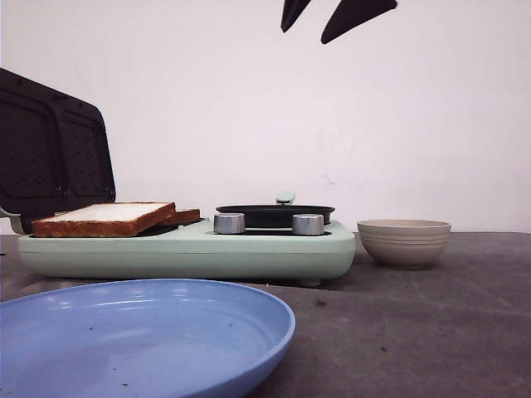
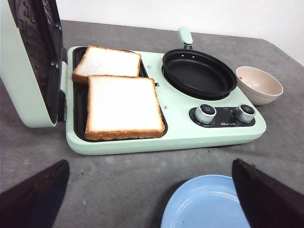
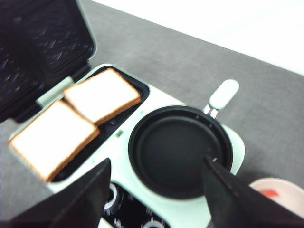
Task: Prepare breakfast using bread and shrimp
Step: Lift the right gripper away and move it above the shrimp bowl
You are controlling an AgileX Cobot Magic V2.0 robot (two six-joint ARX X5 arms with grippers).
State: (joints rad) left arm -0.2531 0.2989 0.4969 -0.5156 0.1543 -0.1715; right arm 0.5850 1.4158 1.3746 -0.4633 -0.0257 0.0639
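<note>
Two slices of bread lie in the open grill tray of the mint-green breakfast maker [image 1: 191, 253]: the near slice [image 2: 122, 107] and the far slice [image 2: 108, 61], which it partly overlaps. They also show in the front view [image 1: 104, 217] and the right wrist view [image 3: 52, 137]. A small orange-pink shrimp piece [image 3: 270, 193] shows inside the beige bowl [image 1: 404, 242]. My right gripper [image 3: 156, 160] is open and empty, high above the black pan [image 3: 179, 152]; only its tips show in the front view [image 1: 305, 33]. My left gripper [image 2: 150, 164] is open and empty above the table in front of the maker.
The maker's dark ribbed lid [image 1: 50, 153] stands open at the left. Two silver knobs [image 1: 230, 222] sit in front of the pan, whose handle [image 3: 223, 93] points away. A blue plate [image 1: 141, 336] lies at the near left on the grey table.
</note>
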